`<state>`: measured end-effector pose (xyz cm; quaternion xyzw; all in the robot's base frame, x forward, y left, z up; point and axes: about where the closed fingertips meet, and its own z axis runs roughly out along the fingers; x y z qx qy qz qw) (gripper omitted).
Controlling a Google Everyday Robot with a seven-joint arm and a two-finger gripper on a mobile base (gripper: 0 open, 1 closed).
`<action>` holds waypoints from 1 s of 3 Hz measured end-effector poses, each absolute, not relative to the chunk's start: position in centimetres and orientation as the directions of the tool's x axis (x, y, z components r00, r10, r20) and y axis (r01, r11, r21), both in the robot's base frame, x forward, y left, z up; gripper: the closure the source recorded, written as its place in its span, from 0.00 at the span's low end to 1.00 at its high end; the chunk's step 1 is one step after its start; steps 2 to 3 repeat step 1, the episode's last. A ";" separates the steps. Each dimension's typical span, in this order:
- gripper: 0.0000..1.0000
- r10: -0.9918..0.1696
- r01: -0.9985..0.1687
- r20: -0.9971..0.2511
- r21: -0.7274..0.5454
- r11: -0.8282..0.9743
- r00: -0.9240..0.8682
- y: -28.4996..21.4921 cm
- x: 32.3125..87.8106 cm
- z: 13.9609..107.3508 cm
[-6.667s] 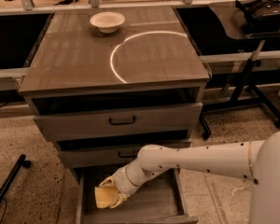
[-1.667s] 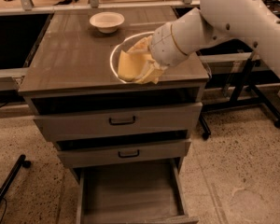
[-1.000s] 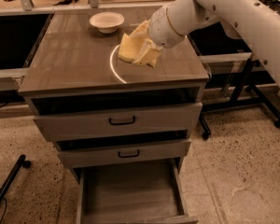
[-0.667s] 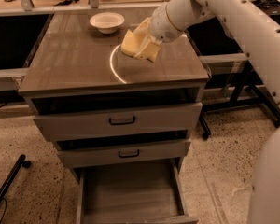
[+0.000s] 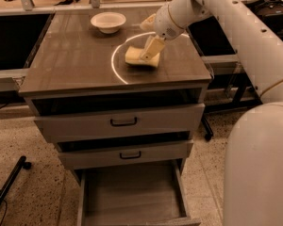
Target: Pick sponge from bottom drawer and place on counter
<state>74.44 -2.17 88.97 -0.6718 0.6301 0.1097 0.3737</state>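
The pale-yellow sponge (image 5: pixel 137 56) lies on the counter (image 5: pixel 70 65), inside the white arc mark (image 5: pixel 113 66) towards its right side. My gripper (image 5: pixel 151 35) is just above and to the right of it, fingers spread. One fingertip (image 5: pixel 153 47) overlaps the sponge's right end and the other (image 5: pixel 148 21) is held clear behind it. The sponge looks let go. The bottom drawer (image 5: pixel 132 194) is pulled open below, and its wood-grain floor is bare.
A cream-white bowl (image 5: pixel 108 21) stands at the counter's back. The two upper drawers with black handles (image 5: pixel 123 122) (image 5: pixel 130 155) are slightly ajar. My white arm (image 5: pixel 254 41) reaches in from the right. A black leg (image 5: pixel 7 187) lies on the floor at the left.
The gripper lifted the sponge from the bottom drawer to the counter, moved it back and right, then lowered it. The fingers have spread and the sponge now rests on the counter.
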 end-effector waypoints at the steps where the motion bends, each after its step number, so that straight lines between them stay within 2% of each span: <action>1: 0.00 -0.760 -0.930 -0.624 -0.361 0.072 0.183 -1.9 75.5 88.9; 3: 0.00 -0.760 -0.930 -0.624 -0.361 0.072 0.183 -1.9 75.5 88.9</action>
